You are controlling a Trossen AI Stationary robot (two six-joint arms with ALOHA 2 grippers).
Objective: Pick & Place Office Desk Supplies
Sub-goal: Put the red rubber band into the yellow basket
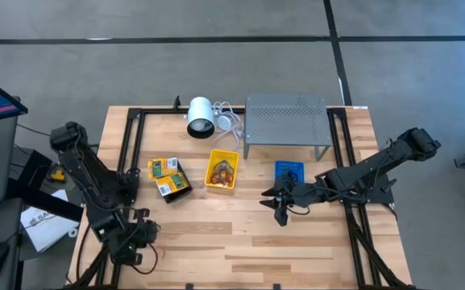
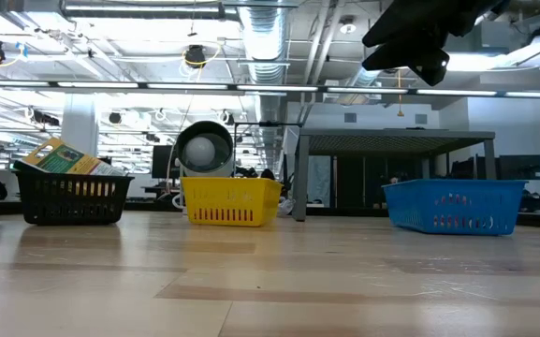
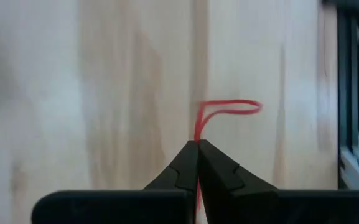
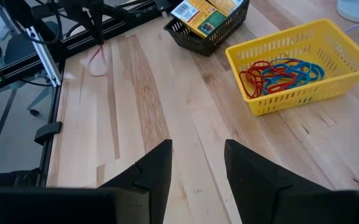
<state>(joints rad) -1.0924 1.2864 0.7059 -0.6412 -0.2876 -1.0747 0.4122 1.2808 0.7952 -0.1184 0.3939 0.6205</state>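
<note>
Jaws of the left gripper (image 3: pixel 198 144) are pinched fully together on one red rubber band (image 3: pixel 229 111), whose loop sticks out past the tips above the wooden counter (image 1: pixel 248 234), near its front left corner. Right gripper (image 4: pixel 198 163) hovers over the counter's middle right with its jaws partly apart and nothing between them.

Three bins stand in a row across the counter: one black bin (image 1: pixel 170 179) holding several yellow-and-green packets (image 4: pixel 201 14), one yellow bin (image 1: pixel 222 170) with a tangle of red, blue and orange bands (image 4: pixel 279 71), and one blue bin (image 1: pixel 289 172). Behind them sit one white cylinder (image 1: pixel 200 118) and one grey perforated stand (image 1: pixel 287 118).
</note>
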